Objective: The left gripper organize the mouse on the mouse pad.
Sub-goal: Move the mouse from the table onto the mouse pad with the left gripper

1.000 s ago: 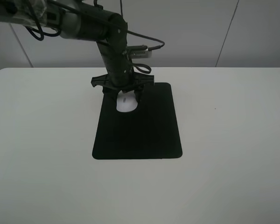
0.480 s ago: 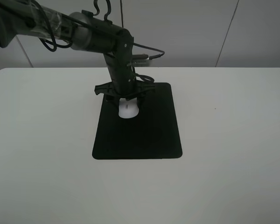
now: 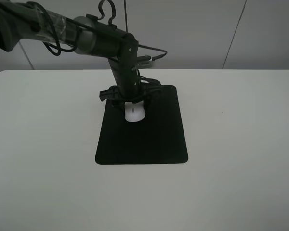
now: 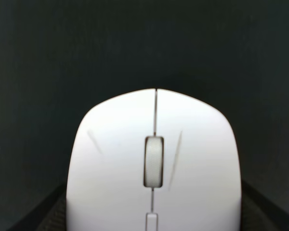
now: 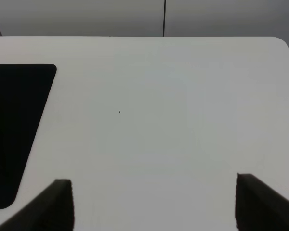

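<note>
On my high camera the left gripper [image 3: 134, 107] hangs low over the far part of the pad [image 3: 144, 139]. Its fingers [image 3: 147, 102] stand on either side of the mouse [image 3: 134, 114], close against it. The mouse is held just above the pad, near the far edge and a little left of the pad's middle. The dark arm [image 3: 94, 41] reaches in from the upper left, carrying loose cables [image 3: 48, 41]. The pad lies flat on the white worktop [image 3: 241, 144].
</note>
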